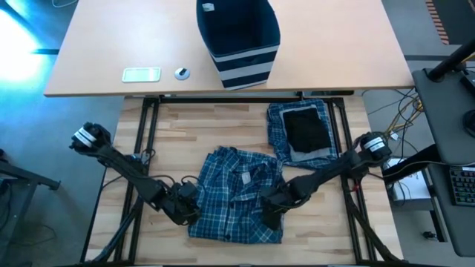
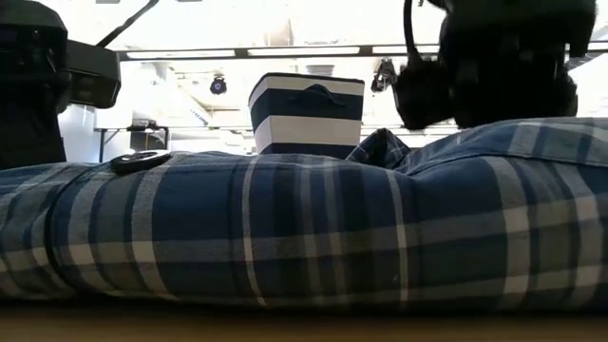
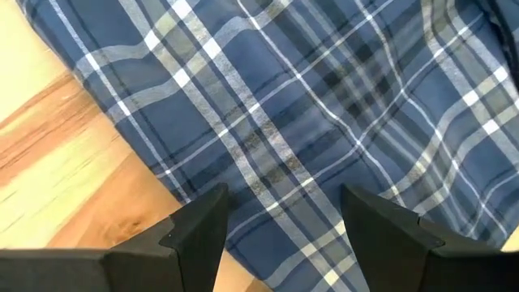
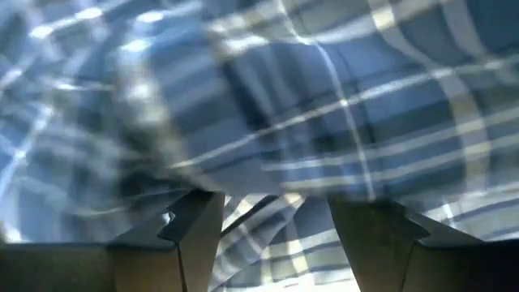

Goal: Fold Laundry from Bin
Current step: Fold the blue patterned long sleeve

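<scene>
I had the plaid shirt (image 1: 239, 194) spread flat near the front edge of the wooden worktop (image 1: 193, 130), roughly midway along it. My left gripper (image 1: 185, 211) sat at the shirt's front-left corner, fingers (image 3: 199, 231) spread apart over the cloth edge with bare wood beside them; nothing was clamped between them that I could see. My right gripper (image 1: 271, 216) was down at the shirt's front-right corner, fingers (image 4: 195, 223) likewise parted with plaid folds bunched just ahead; whether any cloth was pinched there I could not tell. Toward the back-right corner of the worktop lay a folded stack (image 1: 300, 133), plaid underneath, a grey layer, a black piece on top, just beside the shirt's far-right corner. The bin (image 1: 239, 41) stood on the paler desk (image 1: 104, 44) beyond the back edge, with a small flat device (image 1: 141, 74) and a round object (image 1: 182, 73) to its left. The back-left part of the worktop was bare wood, giving open room there.
</scene>
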Motion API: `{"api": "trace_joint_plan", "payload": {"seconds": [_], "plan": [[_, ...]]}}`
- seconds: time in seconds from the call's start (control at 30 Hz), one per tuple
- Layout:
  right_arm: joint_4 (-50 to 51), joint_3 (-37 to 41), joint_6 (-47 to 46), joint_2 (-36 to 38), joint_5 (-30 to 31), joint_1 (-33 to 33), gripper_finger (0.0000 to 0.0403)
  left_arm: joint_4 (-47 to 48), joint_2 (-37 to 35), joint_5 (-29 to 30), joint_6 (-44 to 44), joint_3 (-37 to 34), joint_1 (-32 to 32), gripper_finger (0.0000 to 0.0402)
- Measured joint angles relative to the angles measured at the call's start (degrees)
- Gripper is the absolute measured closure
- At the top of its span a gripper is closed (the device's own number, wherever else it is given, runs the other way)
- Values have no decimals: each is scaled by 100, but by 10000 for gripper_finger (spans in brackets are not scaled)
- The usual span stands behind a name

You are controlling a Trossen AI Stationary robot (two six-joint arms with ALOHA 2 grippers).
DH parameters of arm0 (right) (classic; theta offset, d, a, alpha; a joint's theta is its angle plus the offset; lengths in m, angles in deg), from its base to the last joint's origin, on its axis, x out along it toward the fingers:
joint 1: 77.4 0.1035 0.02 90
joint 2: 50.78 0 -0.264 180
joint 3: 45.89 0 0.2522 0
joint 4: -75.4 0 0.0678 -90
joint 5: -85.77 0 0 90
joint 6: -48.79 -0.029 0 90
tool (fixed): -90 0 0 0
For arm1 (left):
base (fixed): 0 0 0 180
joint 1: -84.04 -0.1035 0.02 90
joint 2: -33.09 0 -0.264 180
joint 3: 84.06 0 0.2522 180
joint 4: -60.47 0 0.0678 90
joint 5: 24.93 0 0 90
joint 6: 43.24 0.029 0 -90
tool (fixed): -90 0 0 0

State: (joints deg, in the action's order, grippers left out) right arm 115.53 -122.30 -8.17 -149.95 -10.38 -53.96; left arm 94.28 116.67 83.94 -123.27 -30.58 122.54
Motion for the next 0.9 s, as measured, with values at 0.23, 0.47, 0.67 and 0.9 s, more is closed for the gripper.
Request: {"api": "trace_joint_plan", "payload": {"seconds": [0.23,0.47,0.67,0.9], "plan": [[-598,366,-135,-16,-39,-23,264,-192,227,23,-4,0,-14,180],[860,-409,153,202,-413,43,390,-33,178,60,-18,0,-97,180],[2059,-1025,225,607,-632,262,394,253,8,67,-38,0,-144,180],[1519,-529,-385,626,-103,538,369,309,-71,65,-12,0,-149,180]]}}
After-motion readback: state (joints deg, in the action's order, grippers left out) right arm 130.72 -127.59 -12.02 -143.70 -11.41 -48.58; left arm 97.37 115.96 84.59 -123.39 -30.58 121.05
